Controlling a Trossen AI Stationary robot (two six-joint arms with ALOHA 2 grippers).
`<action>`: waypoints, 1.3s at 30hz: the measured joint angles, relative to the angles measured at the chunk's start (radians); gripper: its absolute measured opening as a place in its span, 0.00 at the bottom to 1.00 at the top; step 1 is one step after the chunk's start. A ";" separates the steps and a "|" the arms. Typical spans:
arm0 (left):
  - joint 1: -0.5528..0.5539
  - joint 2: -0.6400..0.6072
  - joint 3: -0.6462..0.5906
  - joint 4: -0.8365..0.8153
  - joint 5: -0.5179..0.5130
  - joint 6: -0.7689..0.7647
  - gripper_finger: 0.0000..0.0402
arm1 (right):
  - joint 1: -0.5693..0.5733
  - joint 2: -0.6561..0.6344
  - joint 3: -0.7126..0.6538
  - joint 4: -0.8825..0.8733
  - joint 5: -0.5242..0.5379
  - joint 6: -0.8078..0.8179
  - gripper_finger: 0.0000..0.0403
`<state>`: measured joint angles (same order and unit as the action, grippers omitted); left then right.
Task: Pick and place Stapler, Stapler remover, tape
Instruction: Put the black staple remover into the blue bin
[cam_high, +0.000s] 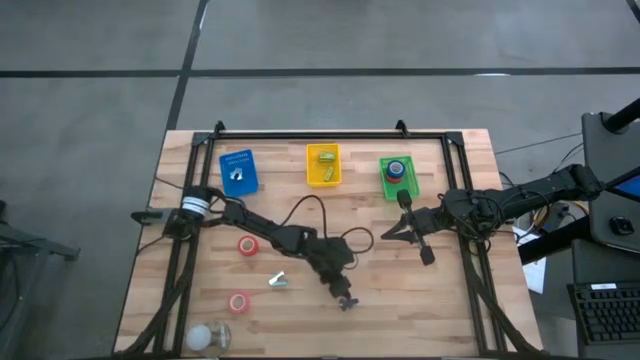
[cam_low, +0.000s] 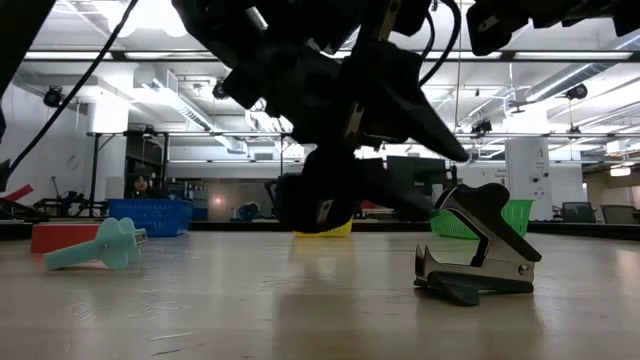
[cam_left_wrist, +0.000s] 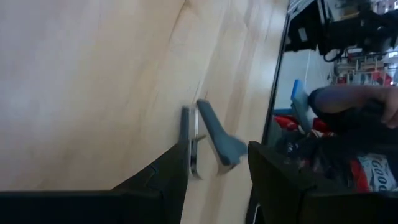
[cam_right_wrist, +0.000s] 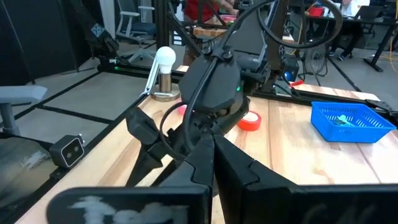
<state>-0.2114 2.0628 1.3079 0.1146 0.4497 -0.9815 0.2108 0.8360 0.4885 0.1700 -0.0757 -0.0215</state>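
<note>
Partial printed lettering, one spot only.
White letters reading roughly "Good" sit on a red and dark package (cam_left_wrist: 373, 169) at the left wrist view's edge; nothing else is legible.

Left gripper (cam_high: 345, 300) crowds the staple remover (cam_low: 478, 247) — bare table (cam_high: 420, 310) beside.

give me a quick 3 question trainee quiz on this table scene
1. True or false: the left gripper is lined up on the staple remover with its jaws open and nothing held yet.
2. Multiple choice: which basket stands between the other two at the table's far edge? A) blue basket B) yellow basket C) green basket
3. Fill in: two rolls of ____ tape lie on the wood beside the left arm.

Key: 1 true; 2 B; 3 red. The right gripper waits near the green basket.
</note>
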 joint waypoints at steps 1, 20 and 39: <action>-0.001 0.000 0.000 -0.001 0.006 -0.010 0.42 | 0.000 0.000 0.000 0.001 0.000 0.000 0.02; -0.008 0.005 0.002 0.001 -0.005 -0.069 0.41 | 0.000 0.000 0.000 0.014 0.000 -0.003 0.02; -0.013 0.036 0.003 0.034 -0.002 -0.064 0.34 | 0.000 0.000 -0.001 0.018 0.000 -0.004 0.02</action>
<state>-0.2245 2.0991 1.3113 0.1489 0.4477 -1.0454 0.2104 0.8360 0.4877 0.1883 -0.0757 -0.0257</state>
